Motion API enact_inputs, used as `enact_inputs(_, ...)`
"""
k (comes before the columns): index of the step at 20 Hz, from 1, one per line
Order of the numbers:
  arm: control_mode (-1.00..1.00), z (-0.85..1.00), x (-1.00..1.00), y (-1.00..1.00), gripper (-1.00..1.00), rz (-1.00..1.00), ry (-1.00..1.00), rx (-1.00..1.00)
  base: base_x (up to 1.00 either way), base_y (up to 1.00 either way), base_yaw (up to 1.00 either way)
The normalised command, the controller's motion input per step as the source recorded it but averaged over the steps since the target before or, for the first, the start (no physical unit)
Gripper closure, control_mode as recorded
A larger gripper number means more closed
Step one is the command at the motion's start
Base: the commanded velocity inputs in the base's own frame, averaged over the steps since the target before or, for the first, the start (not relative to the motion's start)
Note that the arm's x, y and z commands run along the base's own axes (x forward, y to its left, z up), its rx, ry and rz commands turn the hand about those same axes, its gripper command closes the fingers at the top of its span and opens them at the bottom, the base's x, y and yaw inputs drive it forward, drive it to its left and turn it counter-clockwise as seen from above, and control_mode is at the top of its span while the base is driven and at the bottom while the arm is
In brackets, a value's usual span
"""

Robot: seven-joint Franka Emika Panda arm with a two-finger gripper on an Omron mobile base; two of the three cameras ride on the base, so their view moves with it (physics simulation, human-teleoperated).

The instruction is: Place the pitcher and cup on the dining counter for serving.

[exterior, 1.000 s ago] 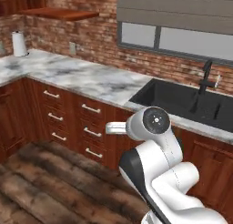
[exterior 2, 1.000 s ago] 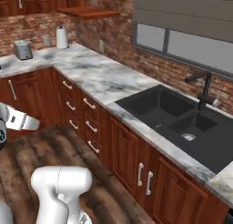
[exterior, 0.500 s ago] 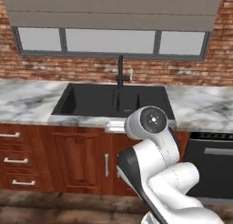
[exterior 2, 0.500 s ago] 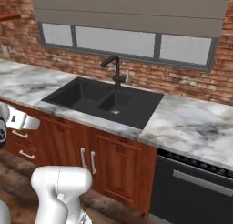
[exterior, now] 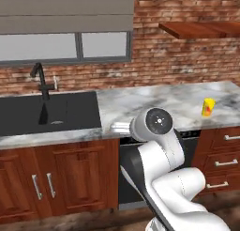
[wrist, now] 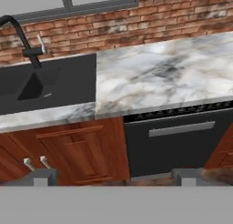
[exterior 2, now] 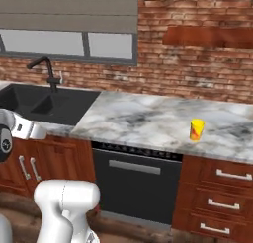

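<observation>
The cup [exterior: 208, 107] is small and bright yellow with a red marking. It stands upright on the marble worktop [exterior: 154, 103], towards its right end, and the right base view has the cup [exterior 2: 197, 129] near the worktop's front edge. My gripper [wrist: 113, 176] is open, its two fingertips [wrist: 41, 176] wide apart with nothing between them. It hangs in front of the lower cabinets, well short of the cup and to its left. The pitcher and the dining counter are out of view.
A black sink [exterior: 44, 113] with a dark faucet [exterior: 41, 80] sits at the left of the worktop. Below are wooden cabinet doors [exterior: 70, 178], a black dishwasher [exterior 2: 136, 180] and drawers [exterior 2: 217, 192]. A wooden shelf [exterior: 201, 29] hangs on the brick wall.
The base has moved, so the whole scene slid left: the sink went from centre to far left and the cup came into view. The gripper has stayed open.
</observation>
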Motion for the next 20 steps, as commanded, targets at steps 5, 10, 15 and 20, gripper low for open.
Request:
enact_inputs(5, 1.0, 0.0, 0.0, 0.0, -1.0, 0.0, 0.0, 0.0, 0.13, -1.0, -0.26)
enact_inputs(10, 1.0, 0.0, 0.0, 0.0, -1.0, 0.0, 0.0, 0.0, 0.51, -0.89, -0.13)
enact_inputs(15, 1.0, 0.0, 0.0, 0.0, -1.0, 0.0, 0.0, 0.0, 0.59, -0.79, -0.03)
enact_inputs(20, 1.0, 0.0, 0.0, 0.0, -1.0, 0.0, 0.0, 0.0, 0.41, -0.69, 0.0)
